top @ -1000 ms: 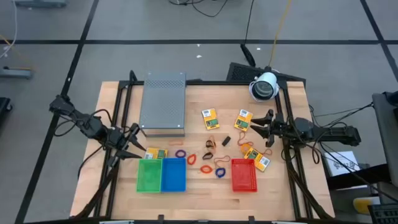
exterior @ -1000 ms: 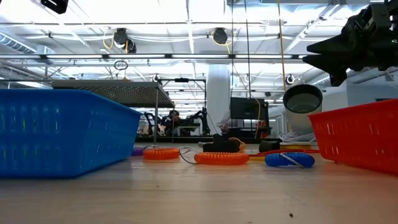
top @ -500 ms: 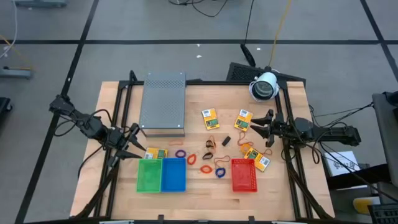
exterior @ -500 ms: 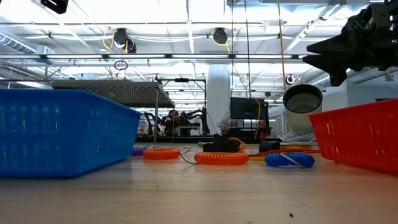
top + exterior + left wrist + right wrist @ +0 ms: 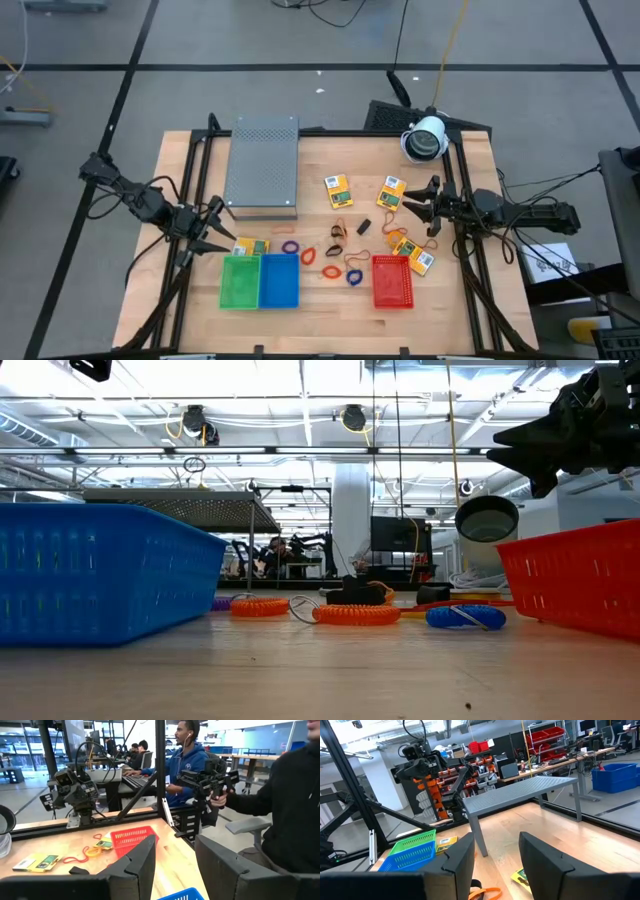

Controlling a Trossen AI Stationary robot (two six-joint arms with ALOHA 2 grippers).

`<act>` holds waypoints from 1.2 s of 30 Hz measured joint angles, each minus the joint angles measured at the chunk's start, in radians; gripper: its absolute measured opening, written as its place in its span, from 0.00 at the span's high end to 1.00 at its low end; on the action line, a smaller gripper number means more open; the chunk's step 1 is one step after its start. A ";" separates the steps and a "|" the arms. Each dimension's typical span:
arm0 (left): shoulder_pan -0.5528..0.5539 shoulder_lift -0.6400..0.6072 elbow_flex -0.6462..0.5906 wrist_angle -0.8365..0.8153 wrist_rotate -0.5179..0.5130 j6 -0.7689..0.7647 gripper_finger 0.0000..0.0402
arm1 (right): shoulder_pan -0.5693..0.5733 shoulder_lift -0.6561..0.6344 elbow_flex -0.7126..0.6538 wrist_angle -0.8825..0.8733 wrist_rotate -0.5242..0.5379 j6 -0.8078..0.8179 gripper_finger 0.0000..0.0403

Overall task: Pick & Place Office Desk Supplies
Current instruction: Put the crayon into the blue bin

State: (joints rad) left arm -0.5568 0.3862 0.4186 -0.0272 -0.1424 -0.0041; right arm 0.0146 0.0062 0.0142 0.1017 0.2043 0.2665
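Bare wood lies open at the table's (image 5: 190,300) six o'clock edge and along its nine o'clock side. The grey perforated box (image 5: 262,165) blocks eleven o'clock. The green basket (image 5: 239,281), blue basket (image 5: 279,281) and red basket (image 5: 393,281) wall off the lower middle, with rubber-band loops (image 5: 330,270) strewn between them. Yellow packets (image 5: 337,190) dot two o'clock.

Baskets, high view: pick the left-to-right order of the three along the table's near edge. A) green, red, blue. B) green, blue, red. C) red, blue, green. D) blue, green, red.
B: the green basket sits against the blue basket on its right, and the red basket stands apart farther right, past the rubber-band loops.
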 joint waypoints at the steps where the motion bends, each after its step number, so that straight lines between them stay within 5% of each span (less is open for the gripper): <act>1: 0.000 0.000 0.000 0.000 0.000 -0.001 0.64 | 0.000 0.000 0.000 0.000 0.000 0.000 0.64; 36: 0.001 0.000 0.000 0.002 0.001 0.052 0.64 | 0.000 0.000 0.000 0.000 0.003 -0.025 0.64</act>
State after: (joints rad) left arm -0.5560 0.3861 0.4187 -0.0248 -0.1417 0.0475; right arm 0.0145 0.0062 0.0143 0.1018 0.2070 0.2417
